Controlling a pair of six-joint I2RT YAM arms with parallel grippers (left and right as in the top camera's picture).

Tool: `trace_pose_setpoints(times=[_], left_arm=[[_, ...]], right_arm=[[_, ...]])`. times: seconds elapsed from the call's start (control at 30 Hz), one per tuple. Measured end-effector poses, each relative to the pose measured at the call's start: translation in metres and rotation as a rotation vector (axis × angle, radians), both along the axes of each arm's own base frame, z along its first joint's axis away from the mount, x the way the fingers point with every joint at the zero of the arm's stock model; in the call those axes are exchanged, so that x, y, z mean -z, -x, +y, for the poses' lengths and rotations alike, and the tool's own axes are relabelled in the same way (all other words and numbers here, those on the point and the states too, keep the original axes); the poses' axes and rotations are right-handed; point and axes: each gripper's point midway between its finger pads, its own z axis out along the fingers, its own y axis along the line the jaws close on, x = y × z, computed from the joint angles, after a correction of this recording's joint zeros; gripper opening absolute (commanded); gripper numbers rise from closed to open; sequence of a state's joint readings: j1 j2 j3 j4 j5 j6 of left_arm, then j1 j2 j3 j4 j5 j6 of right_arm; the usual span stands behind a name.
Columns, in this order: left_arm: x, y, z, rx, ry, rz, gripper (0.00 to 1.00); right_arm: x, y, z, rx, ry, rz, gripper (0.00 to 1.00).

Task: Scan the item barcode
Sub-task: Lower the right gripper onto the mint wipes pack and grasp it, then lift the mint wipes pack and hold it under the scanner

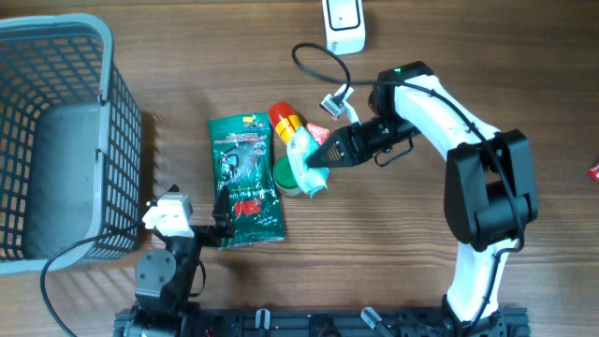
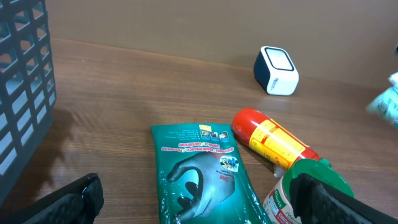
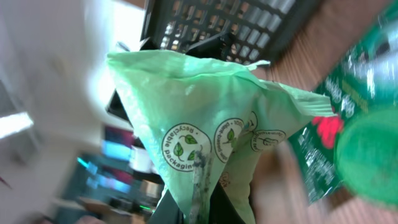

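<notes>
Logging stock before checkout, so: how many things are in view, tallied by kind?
Packets (dark green glove packet, pale green plastic pouch): 2
Containers (red-and-yellow cylinder, green-lidded tub): 2
White barcode scanner: 1
Grey plastic mesh basket: 1
Red object cut off at right edge: 1
Total: 7

White right arm (image 1: 438,101), black joints (image 1: 489,192), black tool (image 1: 326,153)
</notes>
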State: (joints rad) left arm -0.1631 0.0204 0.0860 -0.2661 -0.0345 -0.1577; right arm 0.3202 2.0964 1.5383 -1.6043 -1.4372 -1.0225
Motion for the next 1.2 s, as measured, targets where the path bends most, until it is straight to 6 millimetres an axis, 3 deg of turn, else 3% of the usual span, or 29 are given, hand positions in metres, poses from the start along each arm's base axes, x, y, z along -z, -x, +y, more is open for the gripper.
trace_pose_setpoints(times=[0.17,0.27,0.6,0.73,0.83,1.03,1.2], left_arm=[[0.000,0.000,0.000,0.000,0.000,0.000,1.00],[0.000,0.000,0.000,0.000,0.000,0.000,1.00],[0.000,0.000,0.000,0.000,0.000,0.000,1.00],[0.000,0.000,0.000,0.000,0.000,0.000,1.00],[0.000,0.000,0.000,0.000,0.000,0.000,1.00],[0.000,0.000,0.000,0.000,0.000,0.000,1.00],[0.000,0.000,0.000,0.000,0.000,0.000,1.00]], right_arm=[[-0.008,0.009,0.024,-0.056,-0.204,-0.323,0.04],[-0.009,0.008,0.027,-0.061,-0.258,-0.421,0.05],[-0.017,0.020,0.029,-0.076,-0.268,-0.412,0.05],[-0.043,0.064,0.038,-0.163,-0.300,-0.453,0.05],[-0.055,0.092,0.025,-0.184,-0.301,-0.476,0.05],[-0.039,0.138,-0.001,-0.180,-0.289,-0.435,0.05],[-0.033,0.147,-0.006,-0.181,-0.278,-0.412,0.05]])
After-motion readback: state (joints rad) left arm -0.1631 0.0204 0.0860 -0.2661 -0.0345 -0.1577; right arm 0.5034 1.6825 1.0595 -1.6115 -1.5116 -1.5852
